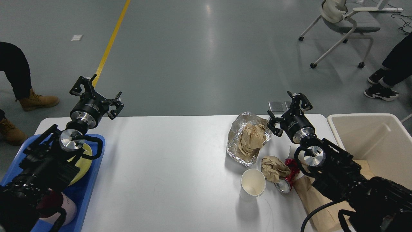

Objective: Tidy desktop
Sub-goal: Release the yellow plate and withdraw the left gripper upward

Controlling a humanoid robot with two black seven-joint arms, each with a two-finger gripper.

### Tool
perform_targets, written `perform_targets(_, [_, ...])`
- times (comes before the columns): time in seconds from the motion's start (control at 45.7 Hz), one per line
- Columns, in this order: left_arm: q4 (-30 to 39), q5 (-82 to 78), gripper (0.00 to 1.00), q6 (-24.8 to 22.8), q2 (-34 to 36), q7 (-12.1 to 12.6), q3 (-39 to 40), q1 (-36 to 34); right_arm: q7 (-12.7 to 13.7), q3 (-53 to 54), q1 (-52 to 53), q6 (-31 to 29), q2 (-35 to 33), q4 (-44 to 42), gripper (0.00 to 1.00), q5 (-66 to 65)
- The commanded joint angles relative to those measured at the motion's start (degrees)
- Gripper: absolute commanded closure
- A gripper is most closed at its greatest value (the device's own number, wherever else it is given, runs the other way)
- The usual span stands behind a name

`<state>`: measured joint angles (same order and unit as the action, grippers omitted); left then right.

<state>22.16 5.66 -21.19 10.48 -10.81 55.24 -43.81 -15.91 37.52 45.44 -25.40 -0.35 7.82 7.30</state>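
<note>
The white desktop fills the lower part of the head view. At its right lie a crumpled foil sheet holding brown paper, a white paper cup, a brown paper wad, a crushed red can and a flat brown paper bag. My right gripper hangs open just right of the foil, holding nothing. Open and empty too, my left gripper is above the table's far left edge, beyond the blue tray.
My left arm covers most of the tray, hiding much of a yellow plate and a pink mug. A cream bin stands off the table's right end. A person's boots and a wheeled chair are on the floor beyond.
</note>
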Motion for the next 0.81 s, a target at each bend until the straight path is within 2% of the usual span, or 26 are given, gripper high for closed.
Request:
perform_targets(0.0, [-0.10,-0.04,0.04,-0.17,-2.74,-8.08,-0.13,1.10,0.00,-0.07,0.00,0.00,0.00,0.00,0.00,-0.09])
perform_targets(0.066, [-0.10,-0.04,0.04,-0.17,-3.27,-10.37,-0.39,1.45,0.00,0.01,0.00,0.00,0.00,0.00,0.00,0.00])
perform_targets(0.087, [-0.10,-0.12,0.04,-0.17,-3.53,-10.46,-0.83,1.63,0.00,0.01,0.00,0.00,0.00,0.00,0.00,0.00])
perform_targets(0.197, [-0.18,-0.04,0.04,0.27,-4.33,-10.38,-2.85,1.98,0.00,0.01,0.00,0.00,0.00,0.00,0.00,0.00])
perform_targets(0.787, [-0.18,0.05,0.04,-0.17,-4.15,-10.99,-2.77,2.15,0.00,0.01,0.00,0.00,0.00,0.00,0.00,0.00])
